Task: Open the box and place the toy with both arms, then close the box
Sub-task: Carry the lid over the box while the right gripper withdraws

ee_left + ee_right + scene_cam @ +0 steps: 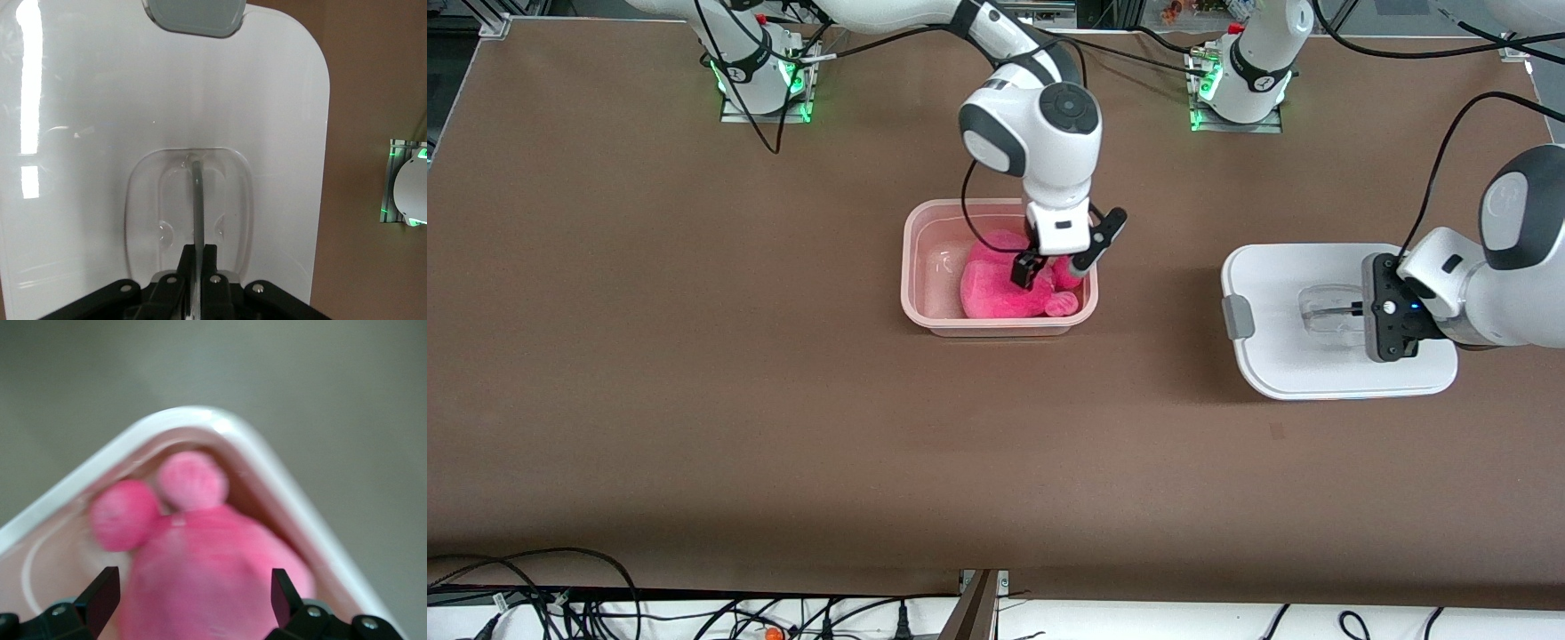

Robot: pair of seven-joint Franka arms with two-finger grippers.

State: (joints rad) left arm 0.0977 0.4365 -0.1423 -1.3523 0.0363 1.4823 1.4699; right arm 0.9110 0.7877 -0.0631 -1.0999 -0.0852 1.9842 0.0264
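One pink toy (1005, 283) lies in the one open box (925, 267). The right gripper (1055, 267) hangs over it, spread wide. The left gripper (1360, 309) pinches the handle of the one lid (1280, 356) held up above the left arm's end of the table.

Brown matte tabletop (694, 356), evenly lit. Black cables (534, 596) along white edge strip (1227, 622) nearest front camera. Green LEDs (805, 111) glowing at farthest table edge.

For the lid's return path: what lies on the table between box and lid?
Nothing: front view shows bare brown table between box and lid.
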